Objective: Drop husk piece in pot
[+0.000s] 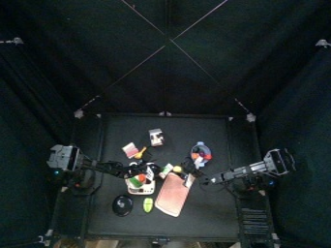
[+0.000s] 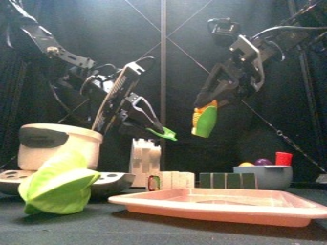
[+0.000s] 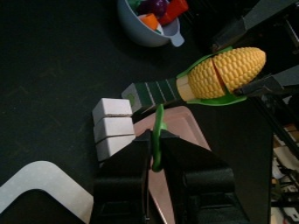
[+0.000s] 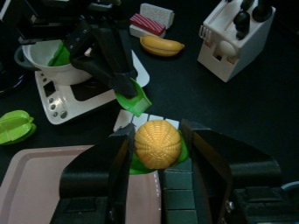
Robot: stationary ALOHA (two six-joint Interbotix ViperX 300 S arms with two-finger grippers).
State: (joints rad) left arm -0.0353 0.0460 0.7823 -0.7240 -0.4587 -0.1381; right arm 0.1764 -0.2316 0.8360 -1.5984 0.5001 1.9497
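From where I stand, the right gripper (image 4: 160, 157) clamps the corn cob (image 3: 225, 73) above the pink tray (image 2: 217, 203), while the left gripper (image 3: 156, 166) pinches a thin, limp, featherlight husk strip (image 3: 156, 131), best held near its end, the pot plainly visible.

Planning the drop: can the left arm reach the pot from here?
Probably yes. The pot sits on its side of the table, with nothing visibly over it. And the husk strip in the left pincer looks separate from the corn in the right pincer.
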